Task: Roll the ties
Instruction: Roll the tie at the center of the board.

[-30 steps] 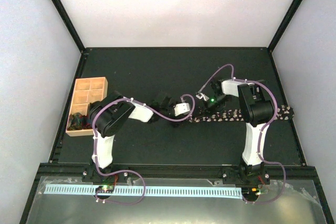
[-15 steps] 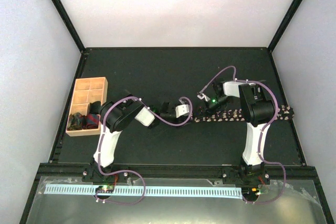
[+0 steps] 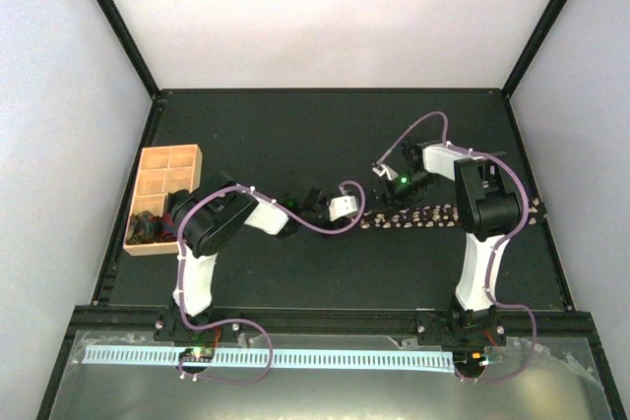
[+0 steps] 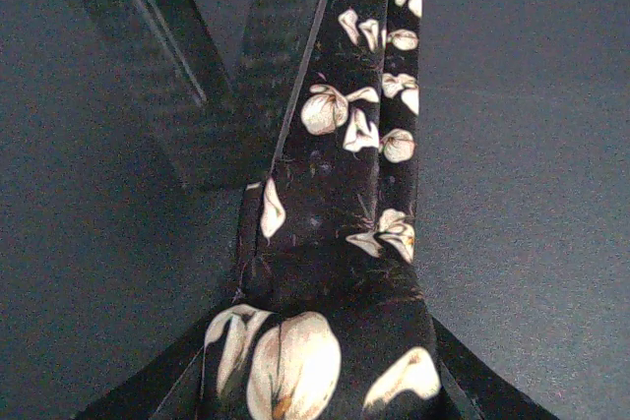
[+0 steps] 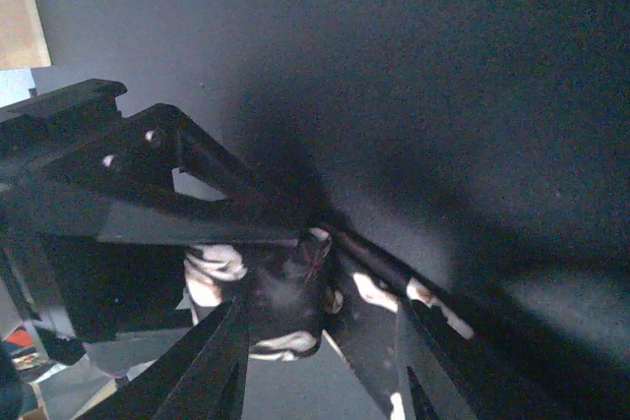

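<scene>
A dark tie with pale flowers lies stretched across the right half of the black table. Its left end is folded into a small roll. My left gripper is shut on that roll, one finger on each side of it; from above it sits at the tie's left end. My right gripper hangs just over the same roll with its jaws apart and open. From above, the right gripper is right next to the left one. The right fingers show as dark bars beside the tie.
A tan wooden compartment tray stands at the table's left edge, with dark rolled fabric in its near compartments. Purple cables loop along both arms. A black frame rail borders the table's near edge.
My left gripper has closed on the tie's rolled end. My right gripper, shut a second ago, has opened and drawn slightly back. The tie has shifted slightly left.
</scene>
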